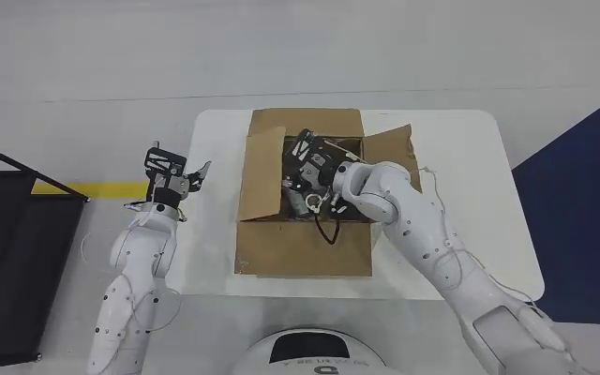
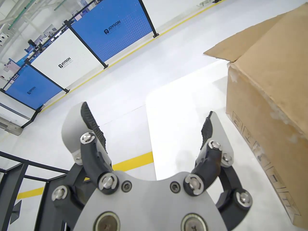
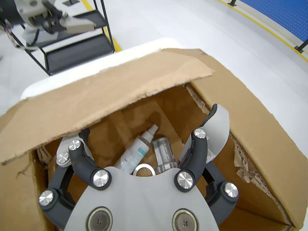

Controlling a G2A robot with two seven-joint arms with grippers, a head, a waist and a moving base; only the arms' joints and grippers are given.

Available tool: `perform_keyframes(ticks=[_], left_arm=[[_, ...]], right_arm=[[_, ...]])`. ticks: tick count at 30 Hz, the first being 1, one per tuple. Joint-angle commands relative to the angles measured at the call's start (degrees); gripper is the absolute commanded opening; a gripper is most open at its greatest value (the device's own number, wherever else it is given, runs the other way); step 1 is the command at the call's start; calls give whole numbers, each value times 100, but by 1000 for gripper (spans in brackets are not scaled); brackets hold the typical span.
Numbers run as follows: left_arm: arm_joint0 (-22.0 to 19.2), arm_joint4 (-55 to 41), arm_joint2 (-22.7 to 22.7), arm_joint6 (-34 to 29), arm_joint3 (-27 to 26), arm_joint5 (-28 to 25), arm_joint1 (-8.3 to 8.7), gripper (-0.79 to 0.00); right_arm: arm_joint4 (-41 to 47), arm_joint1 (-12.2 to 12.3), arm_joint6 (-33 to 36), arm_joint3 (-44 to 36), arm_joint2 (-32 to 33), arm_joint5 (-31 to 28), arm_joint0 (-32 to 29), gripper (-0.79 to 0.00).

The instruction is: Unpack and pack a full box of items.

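The open cardboard box (image 1: 305,248) is sitting mid-table (image 1: 450,187), a white spray bottle (image 3: 136,152) and a clear jar (image 3: 164,153) lying inside. The right gripper (image 3: 150,121) is hanging in its opening above them, fingers spread wide and empty. The left gripper (image 2: 147,109) is hovering at the table's left edge, fingers likewise apart, holding nothing.

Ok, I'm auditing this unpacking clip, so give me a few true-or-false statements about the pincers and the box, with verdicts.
1. The right pincer is open inside the cardboard box. True.
2. The left pincer grips an item. False: it is open and empty, beside the box.
3. A white spray bottle lies in the box. True.
4. The box flaps are closed. False: they stand open.
5. The box stands on the floor. False: it stands on the white table.
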Motion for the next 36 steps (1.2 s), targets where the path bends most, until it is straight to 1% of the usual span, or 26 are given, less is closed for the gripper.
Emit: perform_keyframes(ticks=[1,5,10,12,14,17,20,23,26,29,33,36], left_arm=[[0,0,0,0,0,0,0,0],[0,0,0,0,0,0,0,0],[0,0,0,0,0,0,0,0],[25,-119,-234,20,-9,244,6,0],[76,-414,-571,23,-3,605,4,0],[145,-858,-974,21,69,800,9,0],[154,-867,-1065,34,97,727,21,0],[72,-621,-817,54,-1,373,33,0],[-28,-320,-417,69,-41,38,33,0],[-129,-171,-41,6,56,-162,18,0],[-206,-110,252,-62,307,-252,1,0],[-242,-136,327,-111,482,-254,-4,0]], right_arm=[[90,-65,-106,-20,-126,121,90,0],[157,-269,-225,112,-593,295,458,0],[96,-647,-31,663,-1411,457,1099,0],[108,-813,20,963,-1694,507,1317,0],[115,-969,72,1278,-1928,533,1495,0],[41,-1186,148,1670,-2216,683,1687,0],[-93,-1373,229,1903,-2457,753,1815,0],[-46,-1469,129,1951,-2426,788,1895,0],[12,-1407,29,1744,-2167,748,1833,0],[52,-1179,71,1184,-1655,550,1563,0],[-86,-731,465,-70,-665,190,769,0],[-140,-441,840,-967,101,-149,36,0]])
